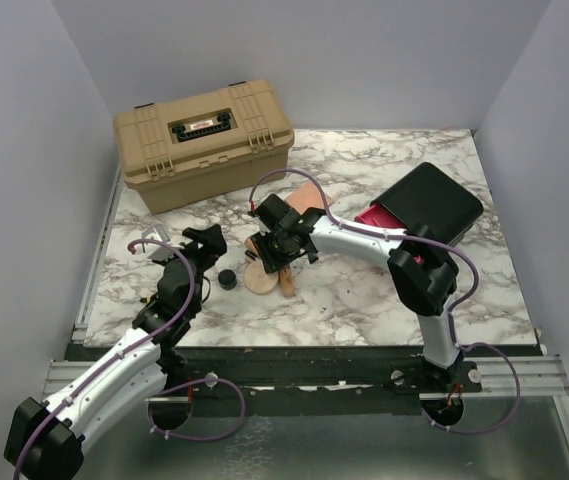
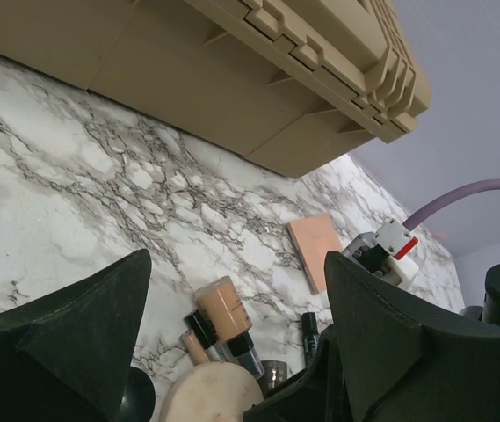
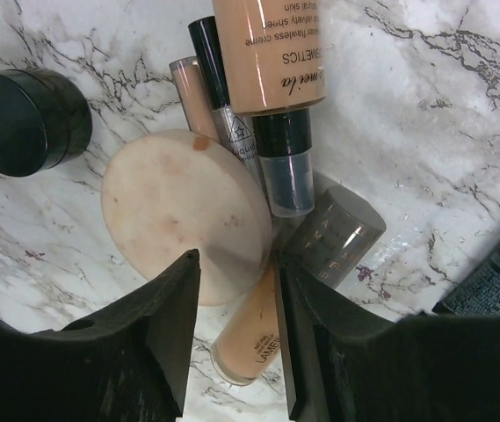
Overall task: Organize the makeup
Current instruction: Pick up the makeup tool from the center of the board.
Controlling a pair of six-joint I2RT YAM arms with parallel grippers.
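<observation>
The makeup lies in a small heap mid-table. A round peach compact (image 3: 179, 207) rests on a peach foundation tube (image 3: 250, 347) with a dark cap (image 3: 337, 237). A bigger foundation bottle (image 3: 267, 53) and two slim tubes (image 3: 199, 88) lie beside it, with a tiny black jar (image 3: 21, 119) to one side. My right gripper (image 3: 236, 261) hangs over the compact's edge and the tube, jaws partly apart, with marble showing between the tube and one finger. A flat pink square compact (image 1: 304, 195) lies further back. My left gripper (image 1: 207, 240) is wide open, holding nothing, just left of the heap.
A tan toolbox (image 1: 204, 140), lid shut, stands at the back left. A black box with pink drawers (image 1: 429, 205) sits at the back right, close to the right arm. Grey walls close in the marble table (image 1: 364, 300) on three sides.
</observation>
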